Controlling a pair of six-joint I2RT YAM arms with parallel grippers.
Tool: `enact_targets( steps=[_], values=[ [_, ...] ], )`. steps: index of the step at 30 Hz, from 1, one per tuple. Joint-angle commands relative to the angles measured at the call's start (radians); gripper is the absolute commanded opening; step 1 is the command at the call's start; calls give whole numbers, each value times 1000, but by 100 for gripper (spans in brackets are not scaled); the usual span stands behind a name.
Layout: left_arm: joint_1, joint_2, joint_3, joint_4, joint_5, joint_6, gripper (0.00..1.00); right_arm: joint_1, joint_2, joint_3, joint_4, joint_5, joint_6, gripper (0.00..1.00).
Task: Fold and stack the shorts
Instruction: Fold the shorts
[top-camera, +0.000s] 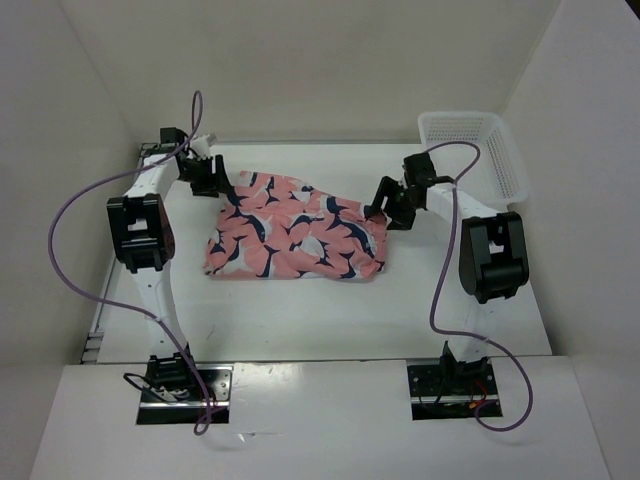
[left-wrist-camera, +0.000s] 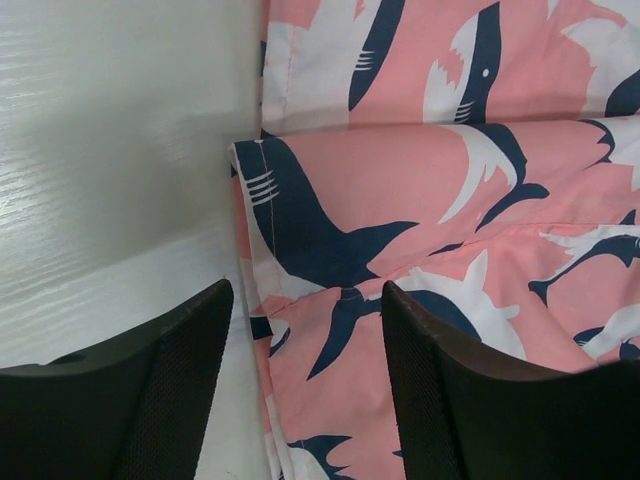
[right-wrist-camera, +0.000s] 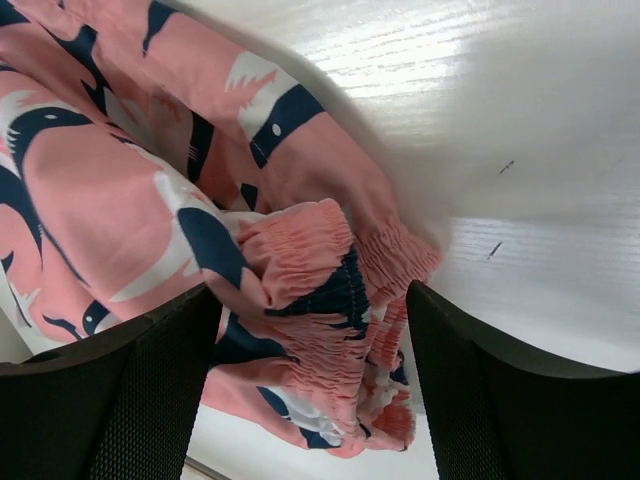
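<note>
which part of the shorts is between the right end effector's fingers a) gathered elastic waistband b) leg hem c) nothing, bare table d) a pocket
a, the right wrist view shows the gathered elastic waistband of the shorts lying inside the open right end effector.

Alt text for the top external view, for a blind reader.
Salmon-pink shorts with a navy-and-white print lie rumpled on the white table, with the left gripper at their far-left corner and the right gripper at their right edge. A white mesh basket sits far right.
</note>
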Motion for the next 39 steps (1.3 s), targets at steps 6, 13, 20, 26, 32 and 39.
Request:
enact_targets(
  steps=[6, 13, 20, 26, 32, 39],
  values=[
    [-12, 51, -20, 9, -53, 5, 65, -9, 9, 41, 74, 6, -12, 79],
    [-12, 60, -29, 9, -22, 5, 57, -9, 9, 41, 74, -3, -12, 77],
    [-21, 31, -29, 19, 2, 5, 29, -9, -11, 21, 85, -3, -12, 69],
    [-21, -9, -48, 9, 13, 5, 19, -9, -20, 12, 94, -12, -3, 63],
    [-21, -42, -94, 0, 33, 5, 0, -9, -20, 12, 94, -12, 6, 39],
    [-12, -153, -94, 0, 44, 5, 0, -29, -77, 2, 94, -12, 6, 2]
  ],
)
